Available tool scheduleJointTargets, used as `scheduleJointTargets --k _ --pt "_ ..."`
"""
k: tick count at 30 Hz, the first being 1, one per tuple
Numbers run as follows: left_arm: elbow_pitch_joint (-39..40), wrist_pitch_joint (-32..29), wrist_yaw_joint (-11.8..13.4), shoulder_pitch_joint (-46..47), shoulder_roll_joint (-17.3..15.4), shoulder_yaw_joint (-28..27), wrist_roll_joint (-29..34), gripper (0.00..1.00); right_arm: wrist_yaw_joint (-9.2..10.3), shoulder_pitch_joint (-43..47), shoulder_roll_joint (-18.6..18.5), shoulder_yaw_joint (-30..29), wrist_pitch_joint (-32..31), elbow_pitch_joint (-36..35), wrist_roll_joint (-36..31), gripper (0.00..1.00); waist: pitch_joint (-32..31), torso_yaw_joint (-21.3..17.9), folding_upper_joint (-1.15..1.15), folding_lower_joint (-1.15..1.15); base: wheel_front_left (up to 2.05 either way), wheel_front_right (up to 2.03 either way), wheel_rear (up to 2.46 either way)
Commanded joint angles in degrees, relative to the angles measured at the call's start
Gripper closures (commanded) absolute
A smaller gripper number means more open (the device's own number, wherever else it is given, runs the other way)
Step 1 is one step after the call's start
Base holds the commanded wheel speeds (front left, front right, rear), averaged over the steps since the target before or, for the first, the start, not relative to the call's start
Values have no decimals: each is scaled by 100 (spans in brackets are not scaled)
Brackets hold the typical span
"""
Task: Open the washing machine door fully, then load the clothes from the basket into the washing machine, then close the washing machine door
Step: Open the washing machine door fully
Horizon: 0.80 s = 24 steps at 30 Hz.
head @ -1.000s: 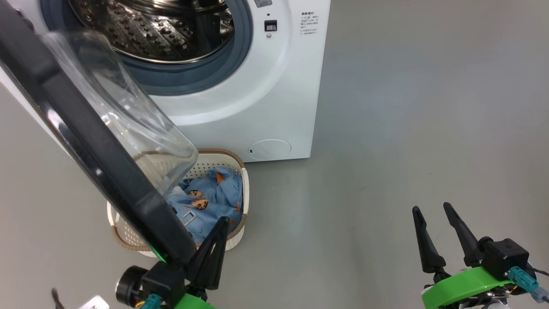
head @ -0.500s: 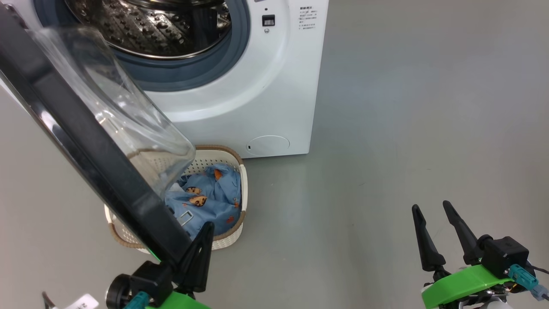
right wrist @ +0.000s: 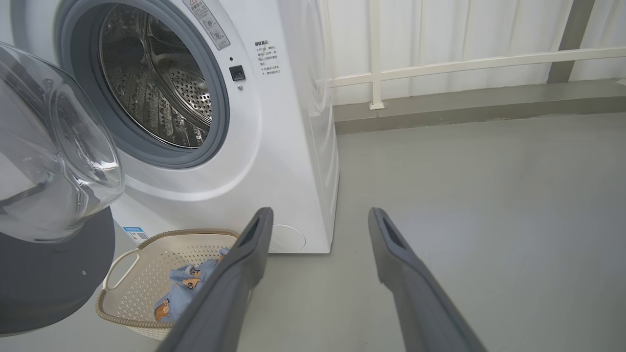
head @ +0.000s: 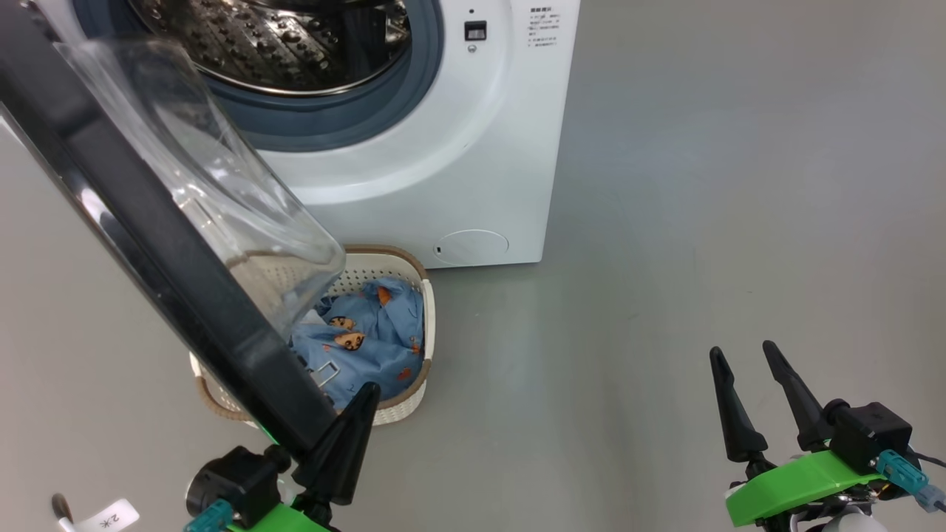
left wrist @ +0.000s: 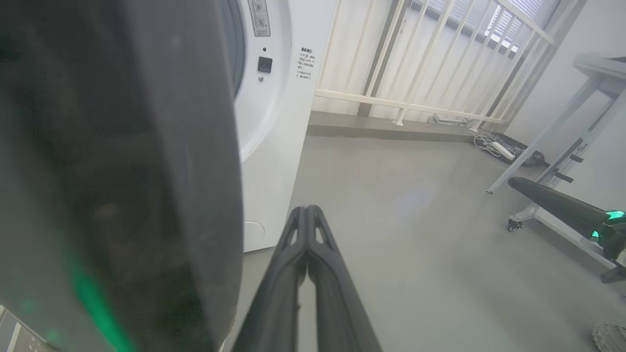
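L gripper (head: 366,393) fingers pressed together, empty, just beside washing machine door (head: 159,251) rim. R gripper (head: 742,350) wide apart, empty. Clothes (head: 373,343) in basket (head: 429,332).

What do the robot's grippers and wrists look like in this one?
The left gripper and right gripper each have two long, tapering black fingers with slotted recesses near the tips, mounted on a bright green bracket. Each wrist carries a black housing with a teal connector; a thin cable leaves the right one.
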<state>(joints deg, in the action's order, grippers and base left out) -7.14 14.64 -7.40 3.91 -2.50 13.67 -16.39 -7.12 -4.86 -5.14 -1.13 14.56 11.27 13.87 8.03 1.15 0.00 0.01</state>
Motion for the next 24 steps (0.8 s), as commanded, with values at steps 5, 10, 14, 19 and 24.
scheduleJointTargets --k 5,10,14,19,24 --pt "147 36 14 89 -38 -331 -39 100 -36 -107 -14 109 44 -76 81 0 -61 89 0 -1 0 0 0" --pt "120 36 90 52 -38 -394 -33 100 -36 -84 0 106 44 -59 100 0 -95 149 0 -1 0 0 0" --pt "121 36 157 46 -38 -443 -30 100 -36 -79 5 103 44 -51 113 0 -101 174 0 -1 0 0 0" --pt "114 36 288 35 -38 -561 -36 100 -36 -74 13 98 44 -43 135 0 -105 203 0 -1 0 0 0" --pt "70 36 375 6 -38 -637 3 100 -36 -51 21 88 44 -27 157 0 -117 233 0 -1 0 0 0"
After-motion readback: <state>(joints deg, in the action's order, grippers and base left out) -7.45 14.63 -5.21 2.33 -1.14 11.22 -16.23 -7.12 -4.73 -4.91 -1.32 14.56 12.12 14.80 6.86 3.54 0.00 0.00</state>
